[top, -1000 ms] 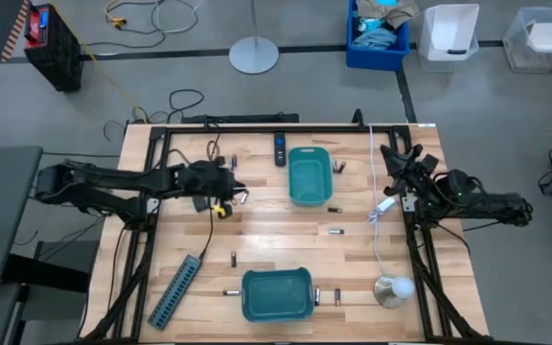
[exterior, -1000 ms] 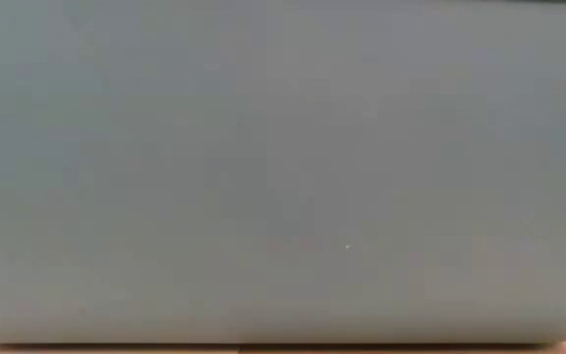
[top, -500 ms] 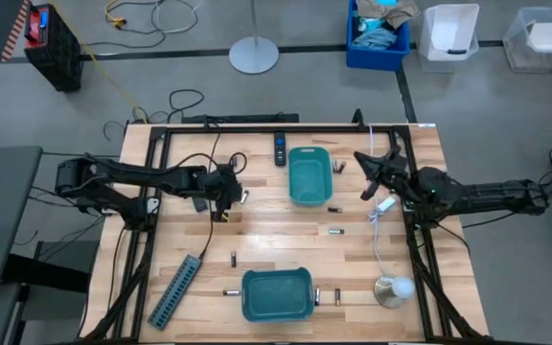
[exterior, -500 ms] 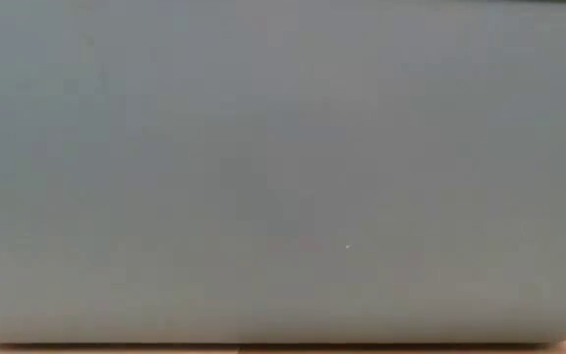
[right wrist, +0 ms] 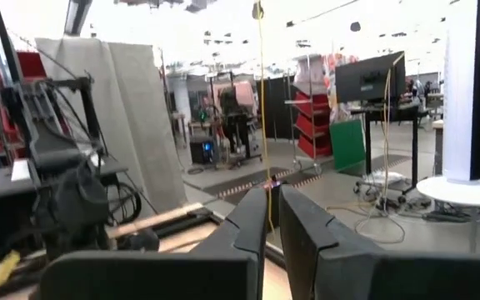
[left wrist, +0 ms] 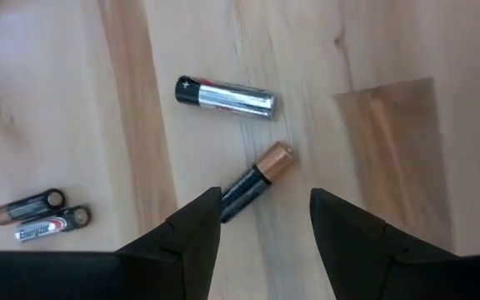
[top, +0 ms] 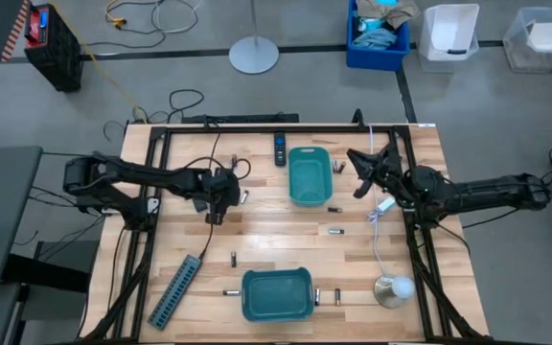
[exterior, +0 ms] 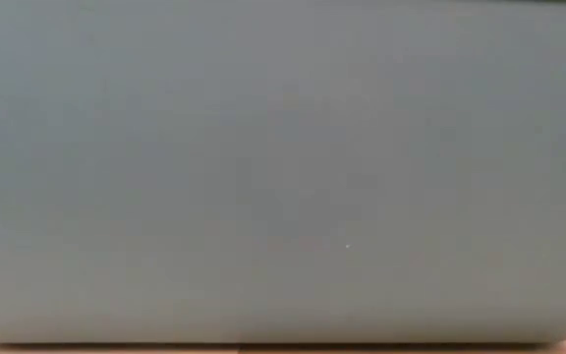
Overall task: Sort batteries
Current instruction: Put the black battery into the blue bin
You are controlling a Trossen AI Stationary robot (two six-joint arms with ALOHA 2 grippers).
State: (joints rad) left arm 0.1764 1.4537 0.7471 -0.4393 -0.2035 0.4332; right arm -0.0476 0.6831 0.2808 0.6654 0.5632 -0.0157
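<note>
Batteries (top: 334,231) lie scattered on the surface (top: 266,230): some near the far teal bin (top: 310,175), some around the near teal bin (top: 277,293). Both bins look empty, so you have nearly everything left to sort. Your left gripper (left wrist: 261,218) hovers, fingers released, over a copper-topped battery (left wrist: 257,179). Right gripper (top: 360,172) is raised by the far bin, fingers barely parted, grasping nothing.

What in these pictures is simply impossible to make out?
- Low view: a flat grey surface fills it, hiding the table.
- High view: the batteries are too small to tell sizes; the bins show no readable contents.
- Left wrist view: the copper-tipped battery is partly hidden behind the left gripper.
- Right wrist view: the right gripper faces the room, only the table's edge shown.
</note>
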